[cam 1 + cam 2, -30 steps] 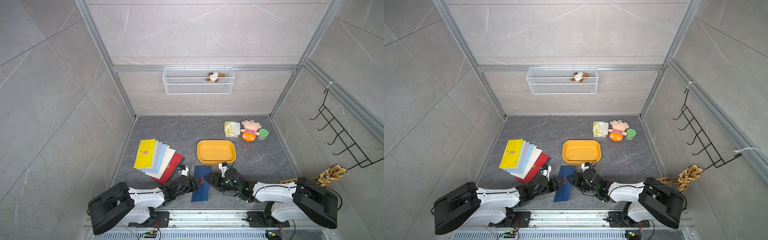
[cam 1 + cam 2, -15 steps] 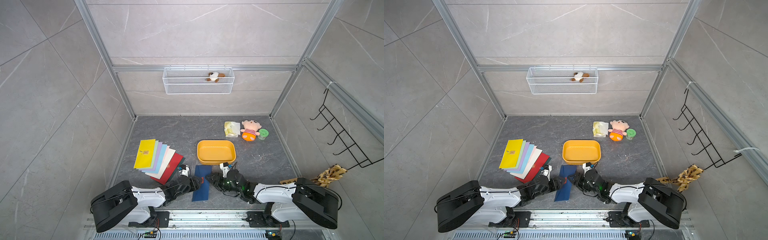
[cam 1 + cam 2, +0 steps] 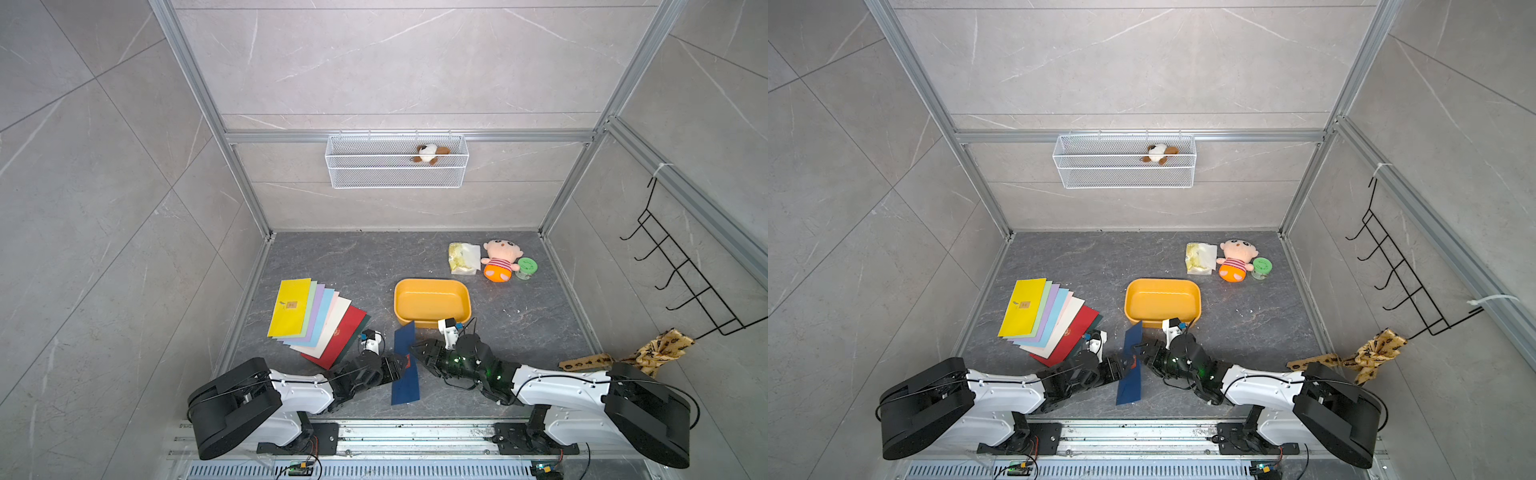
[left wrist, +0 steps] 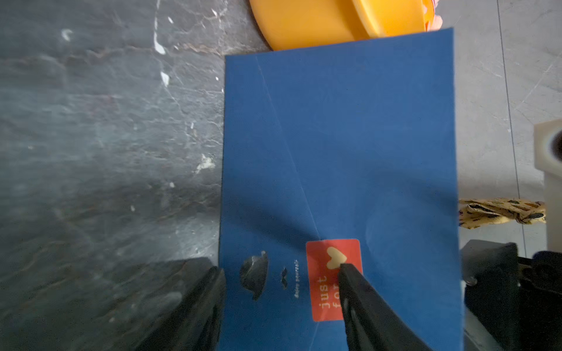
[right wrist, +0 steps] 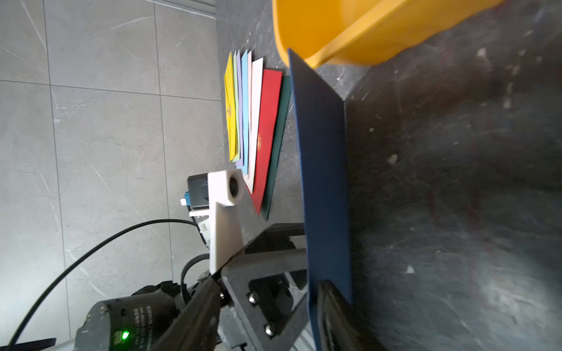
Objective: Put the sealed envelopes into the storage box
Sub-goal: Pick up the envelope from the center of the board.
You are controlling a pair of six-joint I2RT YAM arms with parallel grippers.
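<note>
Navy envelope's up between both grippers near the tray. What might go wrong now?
The navy envelope stands tilted with no clear pinch from the left gripper or right gripper; it may flop flat. Its far corner nears the storage box wall and could snag or shove it.

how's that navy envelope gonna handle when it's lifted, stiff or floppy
Probably fairly stiff: the navy envelope tilts up with straight edges, no sag. Likely light, being thin paper. It may slip: the left gripper only touches it near the red seal, jaws open.
</note>
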